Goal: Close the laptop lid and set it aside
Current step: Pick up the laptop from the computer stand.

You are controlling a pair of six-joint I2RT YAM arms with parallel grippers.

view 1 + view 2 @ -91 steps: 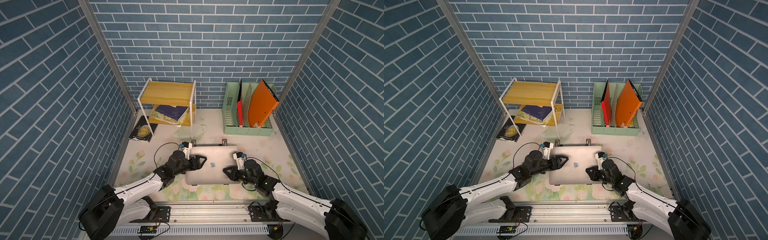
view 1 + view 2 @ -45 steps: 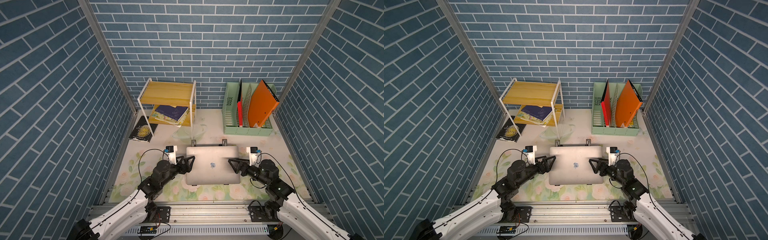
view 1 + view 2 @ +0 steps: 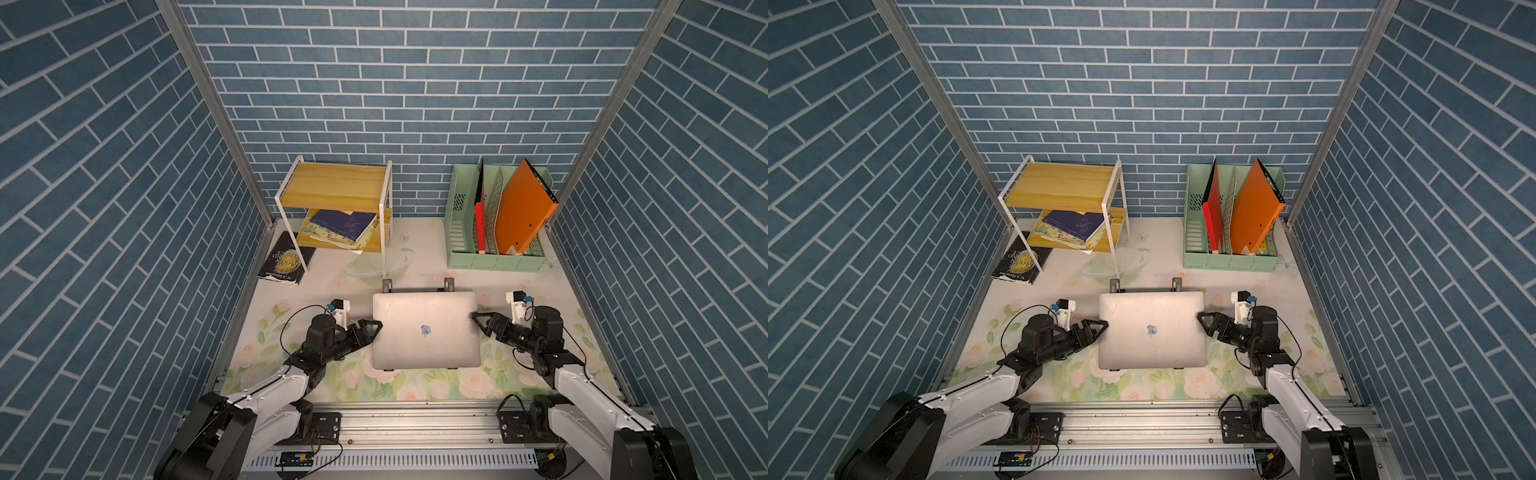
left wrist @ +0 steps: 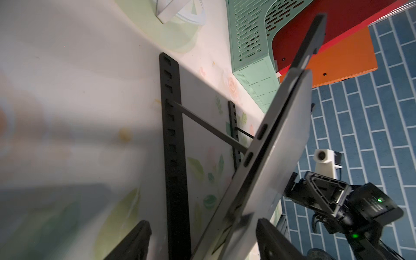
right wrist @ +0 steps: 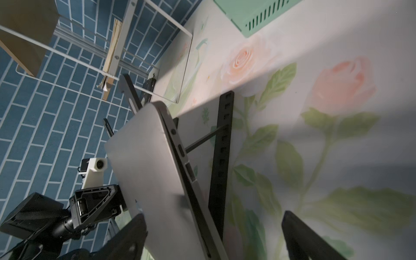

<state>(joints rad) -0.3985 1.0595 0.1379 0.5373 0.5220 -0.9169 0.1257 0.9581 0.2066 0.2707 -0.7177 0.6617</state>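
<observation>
Stiff, slick, likely weighty, the closed laptop (image 3: 424, 332) sits between spread claws astride its side edges: left claw (image 3: 375, 329) nine o'clock, right claw (image 3: 478, 322) three.

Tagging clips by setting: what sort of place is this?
Likely a mock home-office desk inside a test booth: a laptop, a green file rack and a small wooden shelf, all between brick-print walls.
</observation>
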